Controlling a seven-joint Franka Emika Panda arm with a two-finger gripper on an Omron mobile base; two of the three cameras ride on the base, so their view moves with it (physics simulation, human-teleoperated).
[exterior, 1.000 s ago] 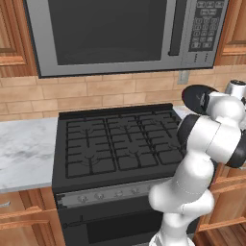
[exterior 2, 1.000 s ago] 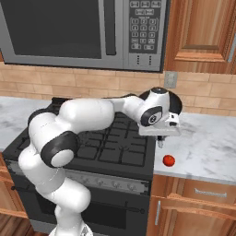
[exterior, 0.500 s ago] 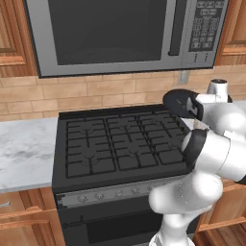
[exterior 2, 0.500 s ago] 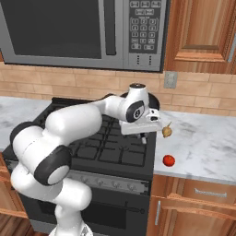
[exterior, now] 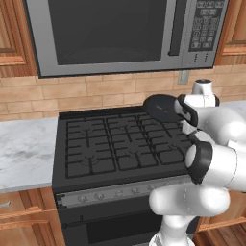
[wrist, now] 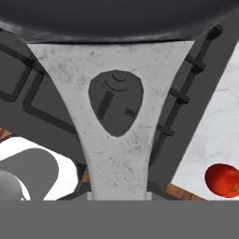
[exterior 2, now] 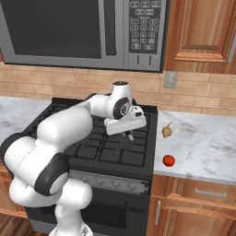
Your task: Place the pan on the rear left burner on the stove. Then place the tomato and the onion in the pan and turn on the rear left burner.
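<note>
My gripper (exterior 2: pixel 129 135) is shut on the silvery handle (wrist: pixel 118 154) of the black pan (exterior: pixel 161 108) and holds it in the air over the right rear part of the stove (exterior: pixel 120 144). In the hand view the pan's dark rim (wrist: pixel 116 23) fills the top edge. The rear left burner (exterior: pixel 85 127) lies bare under its grate, well to the left of the pan. On the marble counter right of the stove sit the tan onion (exterior 2: pixel 167 131) and, nearer the front edge, the red tomato (exterior 2: pixel 168 160) (wrist: pixel 226 179).
A grey microwave (exterior: pixel 120 33) hangs low above the stove. The silver knob strip (exterior: pixel 115 193) runs along the stove front. Marble counters (exterior: pixel 24 153) (exterior 2: pixel 203 143) flank the stove, backed by a brick wall. My own arm arches across the right grates (exterior 2: pixel 87 120).
The arm has swung left with the pan in its grip, from above the right counter near the tomato to above the stove's right side. Tomato and onion have stayed put.
</note>
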